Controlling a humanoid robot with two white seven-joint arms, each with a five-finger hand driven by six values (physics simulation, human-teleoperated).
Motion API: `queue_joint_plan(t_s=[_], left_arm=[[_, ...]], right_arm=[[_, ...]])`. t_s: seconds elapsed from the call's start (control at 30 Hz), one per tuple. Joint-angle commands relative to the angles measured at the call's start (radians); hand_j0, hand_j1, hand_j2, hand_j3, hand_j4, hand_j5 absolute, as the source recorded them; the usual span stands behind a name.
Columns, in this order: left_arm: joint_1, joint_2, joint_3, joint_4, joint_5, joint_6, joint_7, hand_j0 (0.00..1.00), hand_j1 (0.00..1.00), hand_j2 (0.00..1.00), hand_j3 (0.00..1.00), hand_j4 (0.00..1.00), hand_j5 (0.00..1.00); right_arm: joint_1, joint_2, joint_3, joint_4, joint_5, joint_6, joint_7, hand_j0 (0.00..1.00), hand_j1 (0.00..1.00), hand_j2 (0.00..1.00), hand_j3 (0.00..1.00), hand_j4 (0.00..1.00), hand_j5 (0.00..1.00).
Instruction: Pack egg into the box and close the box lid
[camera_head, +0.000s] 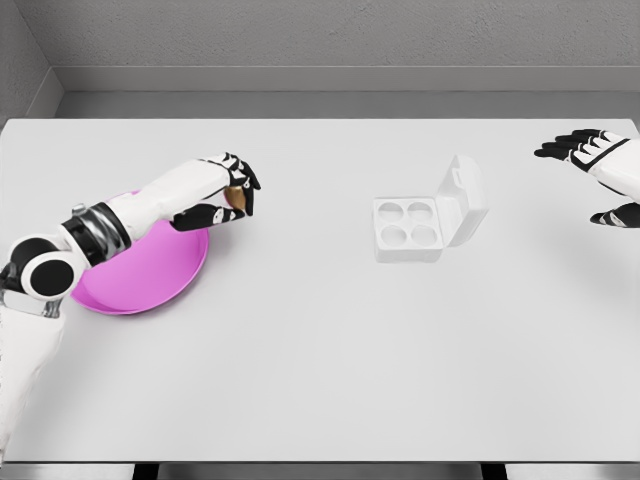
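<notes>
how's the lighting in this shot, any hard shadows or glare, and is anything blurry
Head view: flat, even light on the white table, no glare. Head view: shadows are only faint, soft patches by the open box and under the pink plate. Head view: the picture is in focus throughout; the egg in the left hand is small and partly hidden by dark fingers.

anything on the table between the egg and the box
No. In the head view, only bare table lies between the egg in the left hand and the open box.
</notes>
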Motion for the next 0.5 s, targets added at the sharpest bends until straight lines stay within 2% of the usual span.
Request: queue_joint_plan(t_s=[0.0,0.17,0.47], left_arm=[[0.000,-0.032,-0.011,0.005,-0.020,0.002,0.002,0.28,0.28,0.28,0.28,0.28,0.28],[-0.006,-0.089,-0.027,0.008,-0.058,0.002,0.002,0.28,0.28,0.28,0.28,0.28,0.28],[-0.023,-0.161,-0.083,0.008,-0.063,0.002,0.002,0.28,0.28,0.28,0.28,0.28,0.28]], right_arm=[[0.000,-0.002,0.000,0.000,-0.007,0.001,0.000,1.00,1.00,1.00,1.00,1.00,1.00],[0.000,-0.002,0.000,0.000,-0.007,0.001,-0.001,1.00,1.00,1.00,1.00,1.00,1.00],[0.000,-0.002,0.000,-0.001,-0.007,0.001,0.000,1.00,1.00,1.00,1.00,1.00,1.00]])
